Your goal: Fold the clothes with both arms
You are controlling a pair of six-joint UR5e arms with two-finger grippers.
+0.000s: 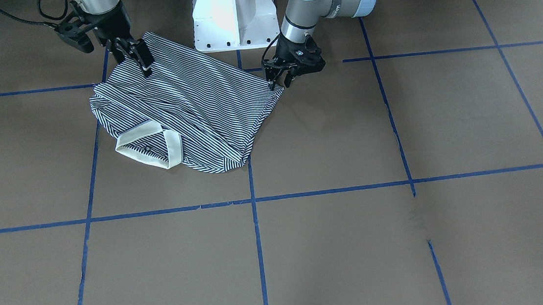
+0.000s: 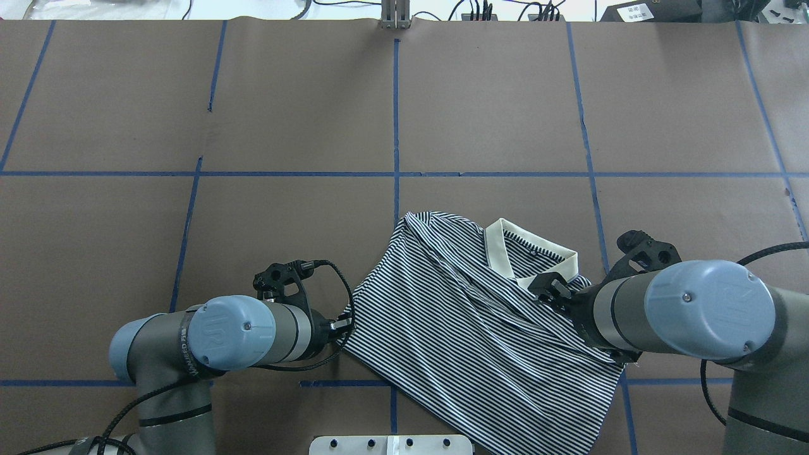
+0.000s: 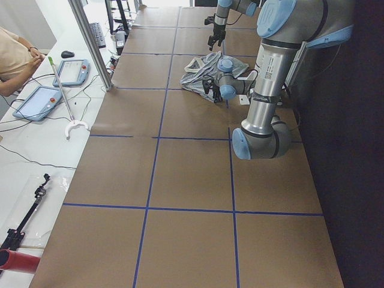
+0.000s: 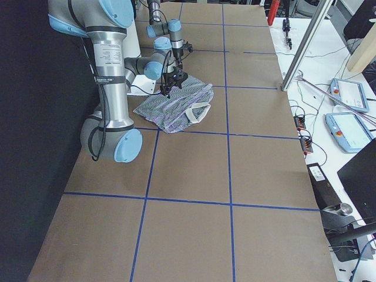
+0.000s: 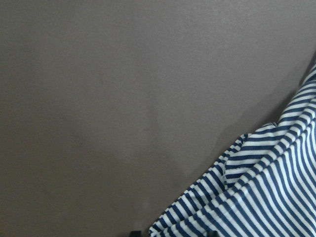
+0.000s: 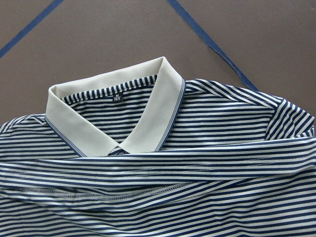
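The navy-and-white striped polo shirt (image 1: 199, 109) lies crumpled and partly folded over itself on the brown table, close to the robot's base. Its cream collar (image 1: 172, 146) points away from the robot. It also shows in the overhead view (image 2: 468, 322). My left gripper (image 1: 281, 82) is low at the shirt's hem corner, jaws apart; the left wrist view shows that striped edge (image 5: 266, 197). My right gripper (image 1: 137, 56) is well above the shirt's shoulder area behind the collar (image 6: 153, 113), and its jaws look open. A folded band of cloth (image 6: 163, 170) runs below the collar.
The white pedestal (image 1: 235, 13) stands right behind the shirt. Blue tape lines (image 1: 258, 252) grid the brown table. An operator (image 3: 12, 57) and tablets (image 3: 36, 102) are at a side bench beyond a metal post (image 3: 90, 42).
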